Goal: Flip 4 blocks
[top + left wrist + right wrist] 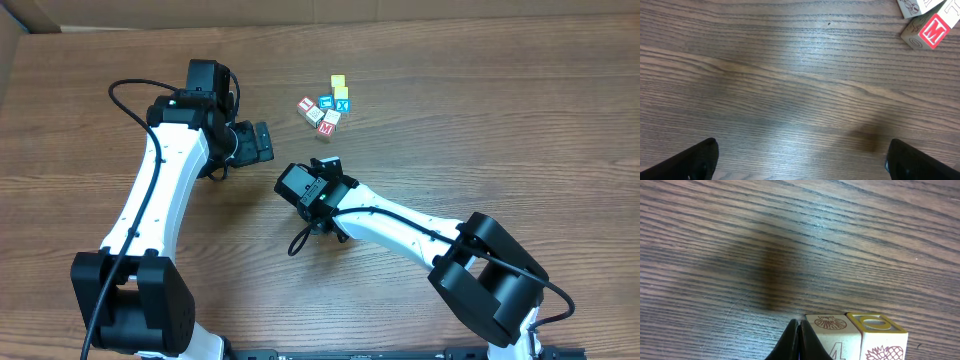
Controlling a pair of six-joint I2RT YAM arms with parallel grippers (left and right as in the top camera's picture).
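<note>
On the left, your left gripper (pixel 264 142) hangs over the bare table (pixel 110 60) with its fingers (pixel 695 161) spread as wide as they go, and it holds nothing. The block with the red M (pixel 931 31) sits only in the top right corner of its view, well ahead, so I judge this arm is parked aside to leave room. In the middle, your right gripper (pixel 798 332) has its fingers pressed together into one thin tip, also empty. This shape seems meant for tipping a cube over, not for lifting it. The tip stands just beside a block with a shell print (pixel 830 324), whose neighbour is a yellow-bordered block (pixel 874 325); whether it touches, I cannot tell. The other blocks (pixel 325 108) lie in one tight group near the far middle, just beyond this gripper.
</note>
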